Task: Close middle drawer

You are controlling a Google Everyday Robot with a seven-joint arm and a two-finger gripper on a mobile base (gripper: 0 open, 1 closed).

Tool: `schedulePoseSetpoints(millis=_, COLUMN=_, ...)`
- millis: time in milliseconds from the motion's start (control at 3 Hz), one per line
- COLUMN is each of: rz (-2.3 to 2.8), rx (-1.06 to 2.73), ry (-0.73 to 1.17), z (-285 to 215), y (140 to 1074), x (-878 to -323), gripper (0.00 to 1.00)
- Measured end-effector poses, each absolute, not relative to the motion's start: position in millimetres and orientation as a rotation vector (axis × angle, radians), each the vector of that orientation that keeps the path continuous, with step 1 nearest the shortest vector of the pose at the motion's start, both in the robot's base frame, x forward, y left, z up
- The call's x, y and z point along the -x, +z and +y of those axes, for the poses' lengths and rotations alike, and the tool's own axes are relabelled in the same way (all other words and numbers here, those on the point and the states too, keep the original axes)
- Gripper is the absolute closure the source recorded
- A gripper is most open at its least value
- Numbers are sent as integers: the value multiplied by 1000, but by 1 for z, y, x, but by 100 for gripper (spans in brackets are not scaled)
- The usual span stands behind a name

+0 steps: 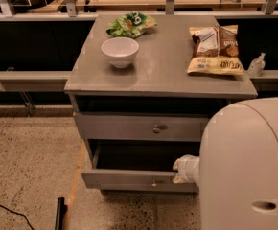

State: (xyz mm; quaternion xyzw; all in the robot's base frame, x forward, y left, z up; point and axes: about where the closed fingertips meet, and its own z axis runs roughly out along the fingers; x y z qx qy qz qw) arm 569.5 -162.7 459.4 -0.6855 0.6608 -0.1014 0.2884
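The grey cabinet [158, 75] has a shut drawer front with a round knob [159, 127] under its top. Below it the middle drawer [129, 178] stands pulled out, its dark inside showing and a small metal knob [153, 182] on its flat grey front. My gripper [181, 169], a whitish end piece on the big white arm [247, 166], is at the right part of the drawer's front panel, at its top edge. The arm hides the drawer's right end.
On the cabinet top are a white bowl [120, 51], a green snack bag [131, 25] and a brown chip bag [214, 49]. A small clear bottle [257, 64] stands on the ledge to the right. A black cable [0, 206] lies on the speckled floor at left.
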Motion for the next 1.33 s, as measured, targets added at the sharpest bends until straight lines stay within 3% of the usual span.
schedulePoseSetpoints(millis=667, rz=1764, rx=1830, ry=-271, z=-163, y=459, x=-569, gripper=100)
schedulePoseSetpoints(millis=1333, rz=1764, rx=1830, ry=-271, z=-163, y=459, x=-569, gripper=60)
